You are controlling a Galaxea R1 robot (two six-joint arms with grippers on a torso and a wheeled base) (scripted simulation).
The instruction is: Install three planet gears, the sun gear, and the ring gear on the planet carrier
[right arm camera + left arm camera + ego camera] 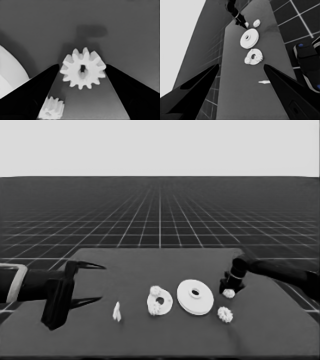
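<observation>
Nearest me on the table [150, 335], toward its right, a loose planet gear [225, 314] lies flat by itself. Just past it, my right gripper [229, 292] is raised above the tabletop around a second planet gear [83, 68]; the fingers flank this gear's toothed rim on either side, and I cannot tell from the wrist view whether they press it or only bracket it. Immediately left of that gripper sits the larger round part [195, 297], the ring gear, flat on the table with its dark central hole showing. Left of it lies the smaller round part [159, 303], the planet carrier, with two gears [156, 291] already resting on it, one at its far edge and one at its near edge. Further left stands a thin white piece [116, 312], alone. My left gripper [92, 282] waits over the table's left end, fingers spread wide, holding nothing.
</observation>
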